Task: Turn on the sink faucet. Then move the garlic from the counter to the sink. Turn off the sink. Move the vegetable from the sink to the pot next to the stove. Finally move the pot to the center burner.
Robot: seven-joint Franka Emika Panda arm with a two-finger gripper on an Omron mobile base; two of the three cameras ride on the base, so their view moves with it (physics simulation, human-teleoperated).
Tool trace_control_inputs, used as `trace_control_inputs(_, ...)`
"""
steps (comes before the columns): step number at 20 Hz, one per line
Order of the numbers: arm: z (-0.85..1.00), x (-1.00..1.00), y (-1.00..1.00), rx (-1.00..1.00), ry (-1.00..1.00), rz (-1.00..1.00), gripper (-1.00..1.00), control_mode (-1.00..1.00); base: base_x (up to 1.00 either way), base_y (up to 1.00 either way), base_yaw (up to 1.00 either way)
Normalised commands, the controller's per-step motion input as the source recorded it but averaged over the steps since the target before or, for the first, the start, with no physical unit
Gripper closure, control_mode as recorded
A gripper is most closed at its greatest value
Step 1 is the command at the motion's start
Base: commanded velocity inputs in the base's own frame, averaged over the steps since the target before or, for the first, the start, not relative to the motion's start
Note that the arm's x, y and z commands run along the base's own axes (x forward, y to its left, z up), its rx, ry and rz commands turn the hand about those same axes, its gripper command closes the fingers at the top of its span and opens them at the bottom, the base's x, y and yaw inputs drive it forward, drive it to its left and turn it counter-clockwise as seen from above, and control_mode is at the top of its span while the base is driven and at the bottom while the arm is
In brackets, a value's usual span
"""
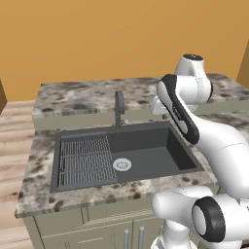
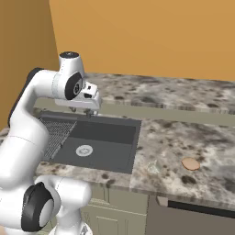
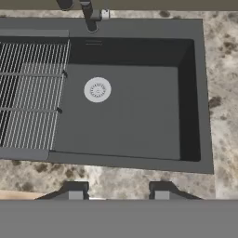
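Gripper [image 3: 119, 191] hangs above the right part of the sink [image 3: 195, 93], pointing down into the basin. Its two finger tips [image 3: 76, 190] stand well apart with nothing between them; it holds nothing. In the right base view the gripper [image 2: 87, 109] sits just over the sink's far rim, with the arm folded back above it.

Directly below and slightly ahead of the fingers lies the bare basin floor, with the round silver drain [image 3: 97, 89] ahead and a little left. The wire grid rack [image 3: 32, 88] covers the basin's left part, well left of the gripper. The sink faucet [image 3: 87, 11] stands at the far rim, ahead and left; in the left base view the faucet [image 1: 119, 108] is upright left of the gripper.

The counter [image 2: 183, 137] stretches away to the gripper's right. A small tan, flattish object [image 2: 190, 163] lies on it, well apart from the gripper, near the front edge. Whether this is the garlic cannot be told.
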Motion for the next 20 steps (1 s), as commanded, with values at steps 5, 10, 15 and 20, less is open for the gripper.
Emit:
trace_control_inputs(5,0.0,0.0,-0.01,0.0,0.0,0.0,-1.0,1.0,0.08,-0.21,0.0)
trace_control_inputs(10,0.0,0.0,0.0,0.0,0.0,0.0,-1.0,1.0,0.18,-0.5,0.0)
trace_control_inputs(15,0.0,0.0,0.0,0.0,0.0,0.0,-1.0,1.0,0.24,-0.53,0.0)
trace_control_inputs(20,0.0,0.0,0.0,0.0,0.0,0.0,-1.0,1.0,0.45,-0.54,0.0)
